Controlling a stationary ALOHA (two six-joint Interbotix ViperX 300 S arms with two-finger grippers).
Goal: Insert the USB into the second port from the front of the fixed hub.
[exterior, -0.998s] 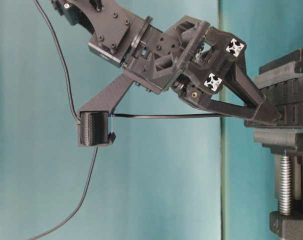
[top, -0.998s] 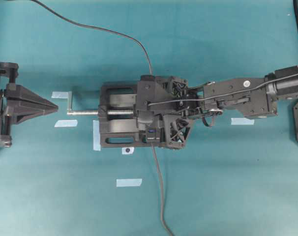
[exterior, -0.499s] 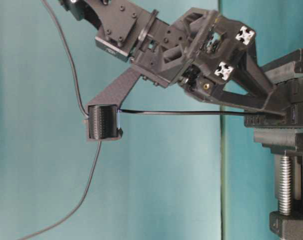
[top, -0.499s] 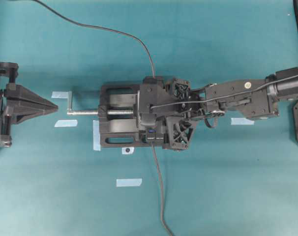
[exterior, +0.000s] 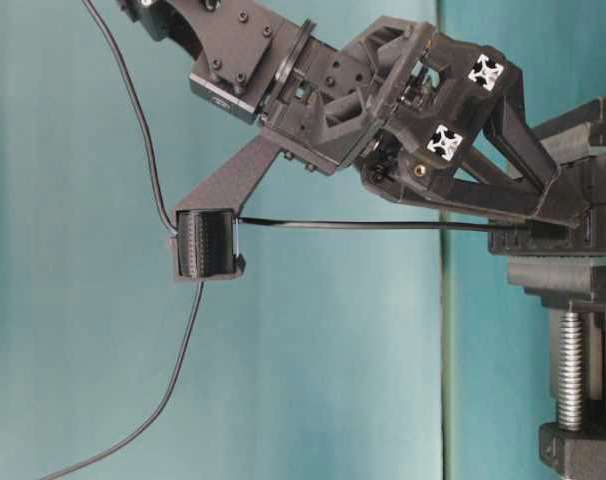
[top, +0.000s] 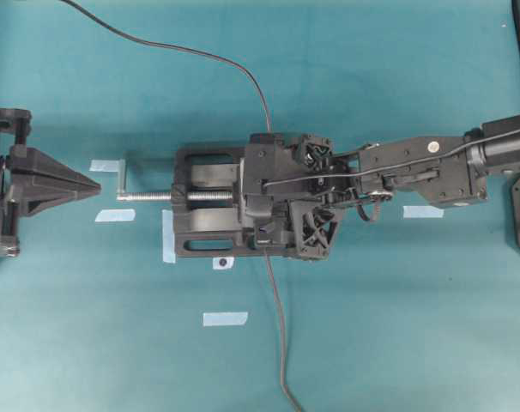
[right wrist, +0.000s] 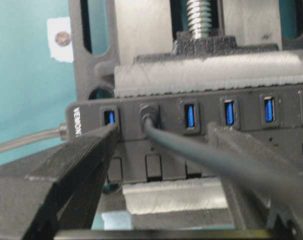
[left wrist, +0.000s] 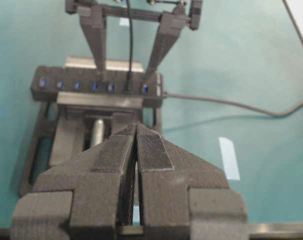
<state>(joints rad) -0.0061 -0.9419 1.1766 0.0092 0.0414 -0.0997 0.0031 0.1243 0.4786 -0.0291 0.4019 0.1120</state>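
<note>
In the overhead view, the left gripper (top: 95, 186) sits at the 9 o'clock edge of the table (top: 371, 343), its body cut off by the frame; its wrist camera shows the two ribbed pads (left wrist: 111, 160) pressed together with nothing between them. Blue tape strips (top: 225, 318) lie scattered on the teal surface. At centre, the black vise (top: 200, 219) with its silver screw (top: 148, 196) clamps the fixed hub (right wrist: 201, 135), though from above the hub is almost wholly hidden under the right gripper (top: 258, 199), which reaches in from 3 o'clock.

The right wrist camera settles the rest: the USB (right wrist: 149, 116) is seated in the second port (right wrist: 149, 107), counting from the end bearing the brand lettering, and its cable (right wrist: 216, 155) runs back toward 5 o'clock, blurred. The gripper's fingers (right wrist: 79, 165) stand spread wide, one at each side of the plug, touching neither it nor the cable. The other ports show blue inserts; the row is cut off at 3 o'clock. In the table-level view the fingertips overlap the hub's dark face and are hard to separate from it.
</note>
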